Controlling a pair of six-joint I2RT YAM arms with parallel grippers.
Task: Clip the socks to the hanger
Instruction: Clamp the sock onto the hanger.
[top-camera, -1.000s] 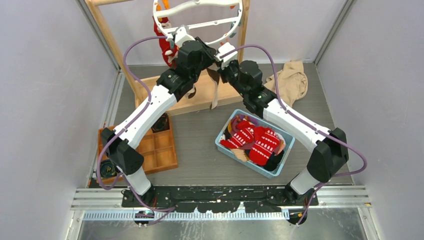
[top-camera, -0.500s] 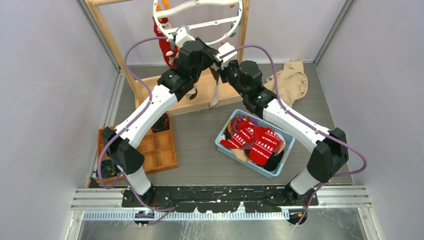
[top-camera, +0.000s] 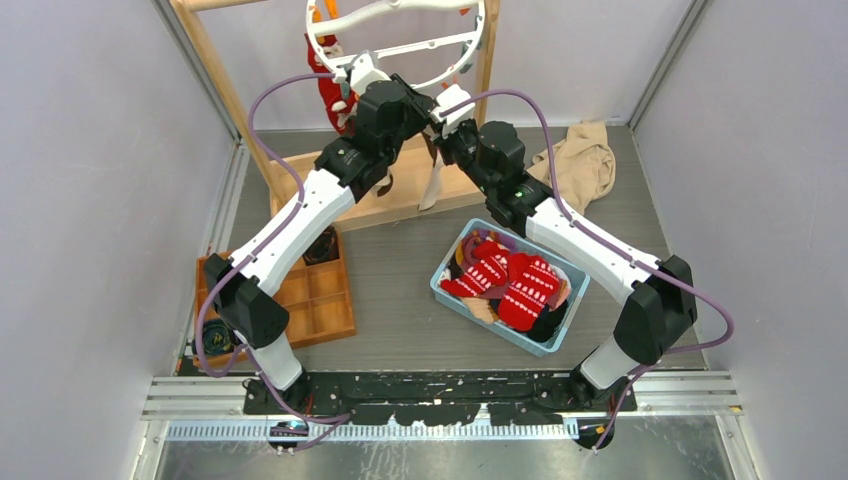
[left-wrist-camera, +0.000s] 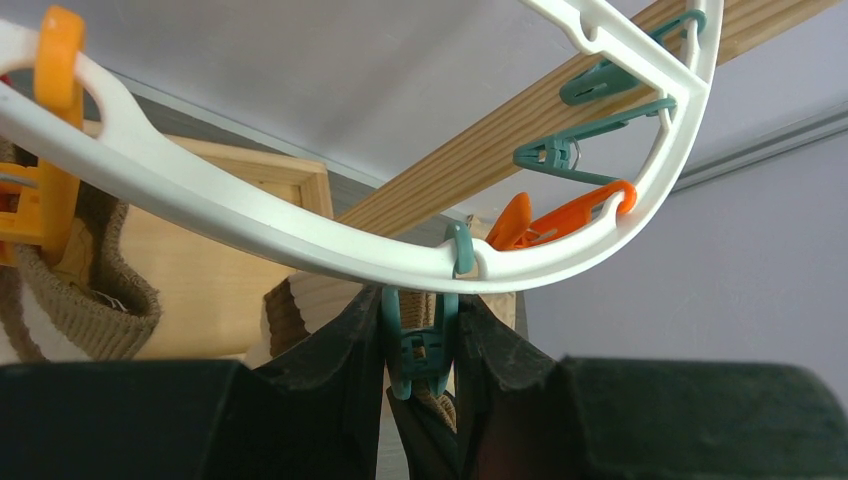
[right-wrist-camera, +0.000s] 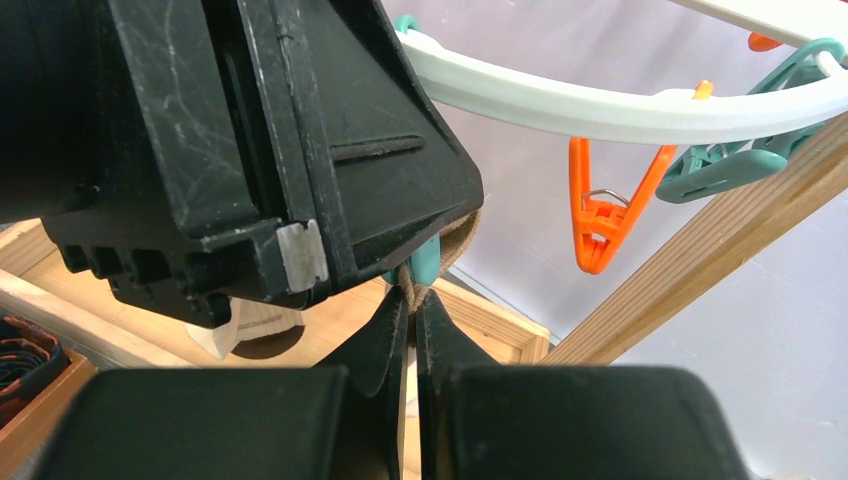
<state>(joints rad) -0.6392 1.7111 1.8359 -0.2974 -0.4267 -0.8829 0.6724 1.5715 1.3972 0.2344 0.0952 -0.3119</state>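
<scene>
The white ring hanger (top-camera: 478, 40) hangs from the wooden frame, and a red sock (top-camera: 332, 95) is clipped at its left. My left gripper (left-wrist-camera: 420, 320) is shut on a teal clip (left-wrist-camera: 420, 350) under the hanger's rim (left-wrist-camera: 250, 215), squeezing its handles. From below, my right gripper (right-wrist-camera: 405, 300) is shut on the top edge of a tan sock (right-wrist-camera: 411, 290), which it holds up at the clip's mouth (right-wrist-camera: 428, 258). The sock's body (top-camera: 432, 185) dangles beneath both grippers. Another tan sock (left-wrist-camera: 95, 310) hangs from an orange clip (left-wrist-camera: 45, 150).
A blue bin (top-camera: 440, 275) in front of the right arm holds red and dark socks (top-camera: 515, 285). A beige cloth (top-camera: 580, 160) lies at the back right, a wooden compartment tray (top-camera: 320, 300) at the left. The frame's post (top-camera: 215, 70) and base (top-camera: 390, 200) stand behind the grippers.
Both grippers keep their holds and hardly move. The dangling tan sock has turned a little, showing a paler side.
</scene>
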